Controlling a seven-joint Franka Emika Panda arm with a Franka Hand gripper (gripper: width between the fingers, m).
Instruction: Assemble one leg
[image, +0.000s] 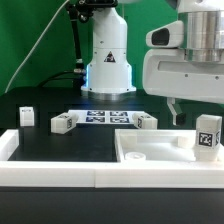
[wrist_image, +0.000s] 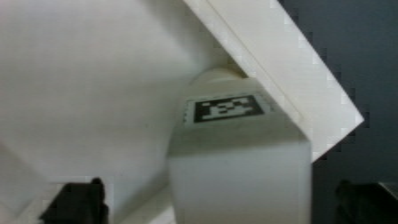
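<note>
The leg (image: 208, 133), a stubby white block with a black-and-white tag, stands upright at a corner of the large white panel (image: 150, 152), at the exterior view's right. In the wrist view the leg (wrist_image: 231, 150) runs from its tag down between my fingertips, over the panel (wrist_image: 89, 100). My gripper (image: 192, 108) hangs just above the leg. In the wrist view the gripper (wrist_image: 219, 205) is open: each dark finger (wrist_image: 75, 200) stands apart from the leg's sides.
Three more white blocks lie on the black table: one (image: 27, 117) at the exterior view's left, one (image: 65, 123) and one (image: 145, 122) beside the marker board (image: 100, 118). The robot base (image: 108, 65) stands behind. A white rim (image: 50, 170) borders the front.
</note>
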